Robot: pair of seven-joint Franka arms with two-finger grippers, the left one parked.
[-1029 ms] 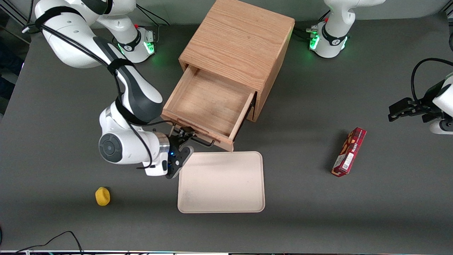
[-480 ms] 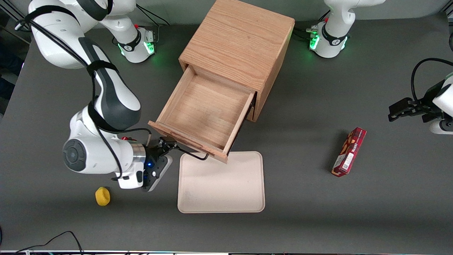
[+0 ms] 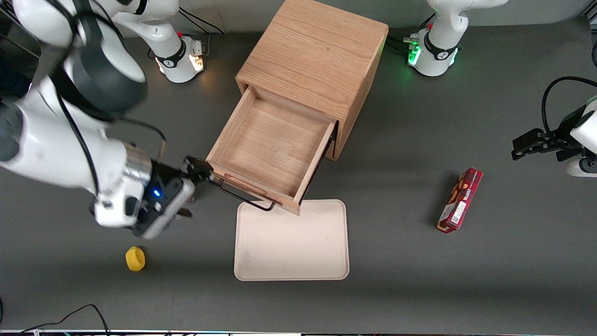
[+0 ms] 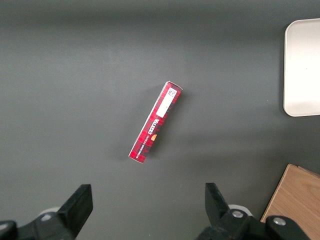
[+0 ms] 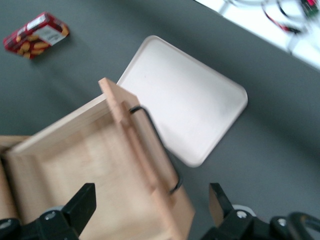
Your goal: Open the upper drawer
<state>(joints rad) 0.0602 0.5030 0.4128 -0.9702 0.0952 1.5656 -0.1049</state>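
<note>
The upper drawer (image 3: pixel 270 140) stands pulled far out of the light oak cabinet (image 3: pixel 317 51), its shallow wooden box bare inside. Its thin black bar handle (image 3: pixel 242 198) runs along the wood front, over the edge of the tray. My right gripper (image 3: pixel 198 170) is open and holds nothing. It hovers by the drawer front's corner at the working arm's end, apart from the handle. In the right wrist view the gripper (image 5: pixel 150 212) sits above the drawer (image 5: pixel 90 165), its fingers spread wide on either side of the drawer front and handle (image 5: pixel 160 145). The lower drawer is hidden.
A cream tray (image 3: pixel 291 242) lies on the table in front of the drawer, also in the right wrist view (image 5: pixel 185 105). A red snack box (image 3: pixel 459 200) lies toward the parked arm's end. A small yellow object (image 3: pixel 135 258) lies near the front camera, below my arm.
The drawer slid farther out, then stopped. My gripper left the handle, rose, and moved toward the working arm's end of the drawer front.
</note>
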